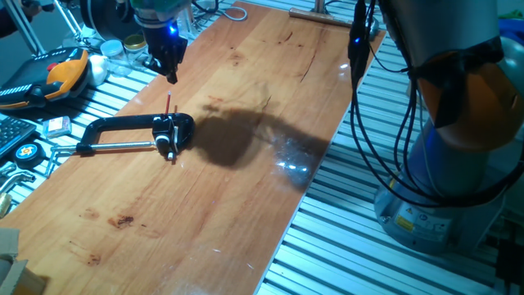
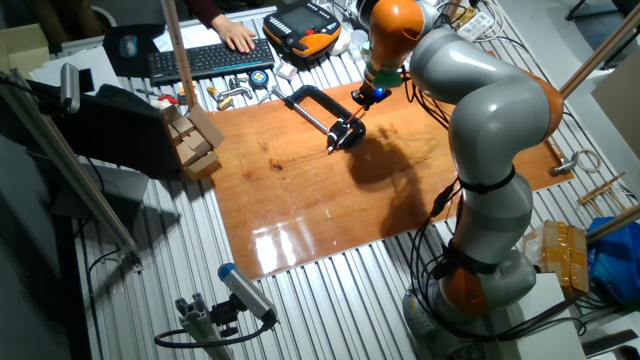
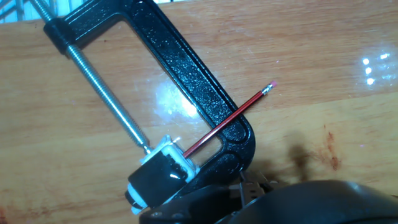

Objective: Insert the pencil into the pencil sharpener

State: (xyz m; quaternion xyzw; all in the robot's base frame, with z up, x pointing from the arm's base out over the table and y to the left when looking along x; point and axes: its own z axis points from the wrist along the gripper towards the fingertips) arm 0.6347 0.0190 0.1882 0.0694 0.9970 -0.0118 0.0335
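The gripper (image 1: 170, 75) hangs clear — its jaws are shut, with nothing between them. Just below it the pencil (image 3: 225, 121) already sits, tip-first, in the pencil sharpener (image 3: 163, 168) (held by the clamp (image 3: 186, 71)); any correction should push along the pencil's axis.

the clamp (image 1: 123, 131) lies flat on the table (image 1: 246, 172), near its far left part. the pencil sharpener (image 3: 163, 173) sits in the clamp's mouth, at the tip of the screw bar (image 3: 99, 87). the pencil (image 3: 227, 121) has one end in the sharpener and slants across the clamp's frame. the gripper (image 1: 169, 67) hangs above, just behind the clamp.
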